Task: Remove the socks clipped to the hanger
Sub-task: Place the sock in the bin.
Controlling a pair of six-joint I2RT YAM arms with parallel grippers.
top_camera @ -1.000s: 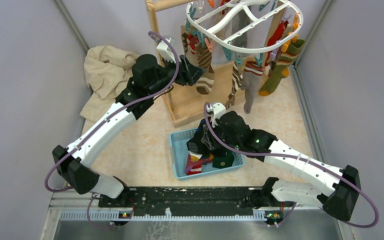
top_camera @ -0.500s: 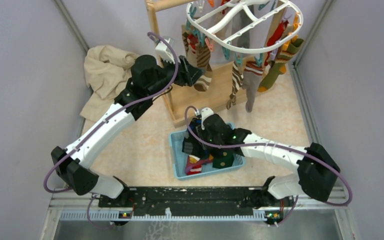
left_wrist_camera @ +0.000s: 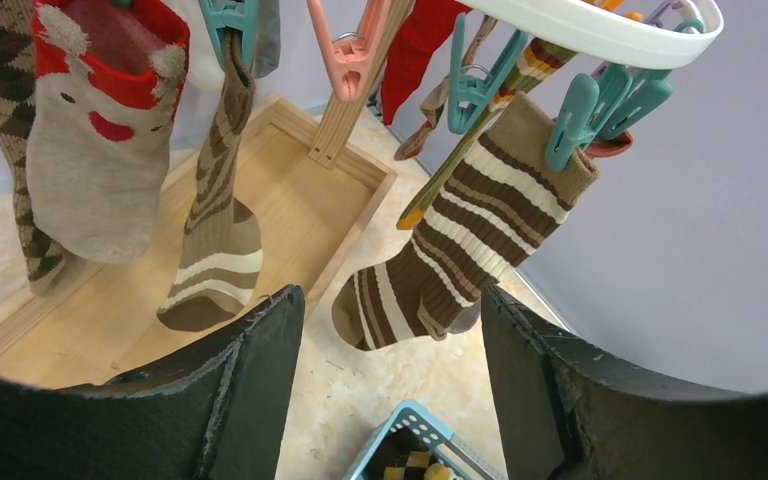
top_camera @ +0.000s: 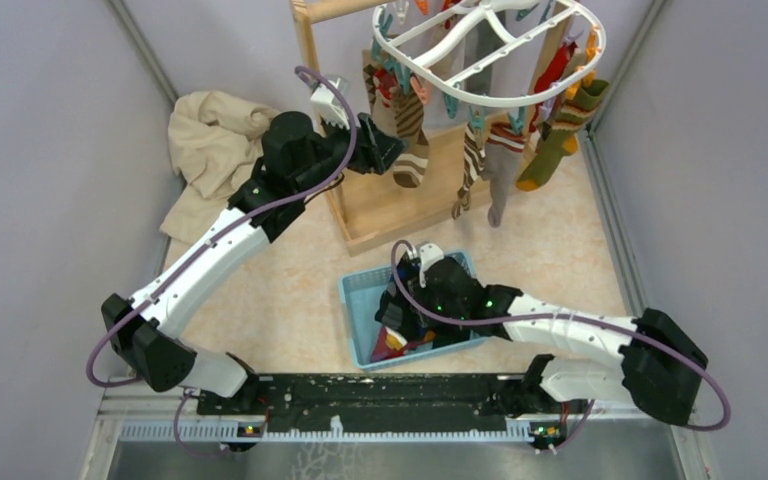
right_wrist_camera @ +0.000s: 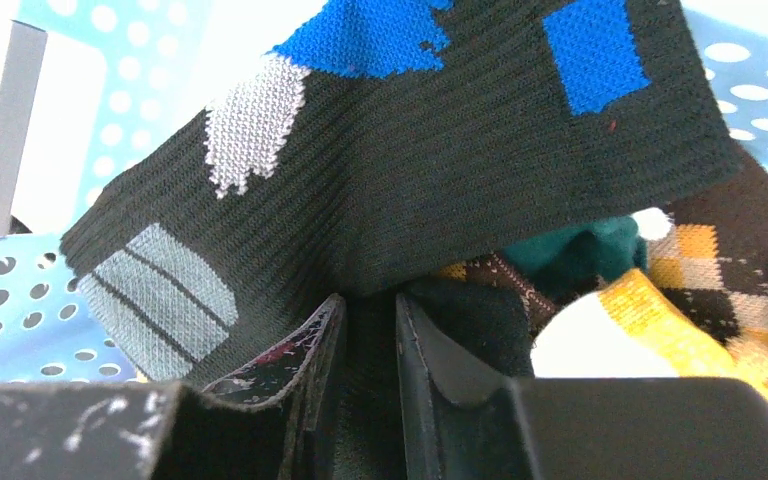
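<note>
So, partway: some socks [top_camera: 392, 345] in basket [top_camera: 355, 290], many on hanger [top_camera: 490, 102].
Left end effector [left_wrist_camera: 388, 310] spread; right end effector [right_wrist_camera: 370, 310] nearly closed at black sock [right_wrist_camera: 440, 170], grip unclear.

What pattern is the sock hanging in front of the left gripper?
That sock is brown with cream stripes; clearest in left wrist view.

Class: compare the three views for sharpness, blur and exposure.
Top external: even soft light, faint shadows, all sharp, including the white plastic oval hanger. Left wrist: the brown-and-cream striped sock is sharp. Right wrist: the black sock with blue patches is crisp; the perforated blue plastic basket behind is blurred and washed out.
</note>
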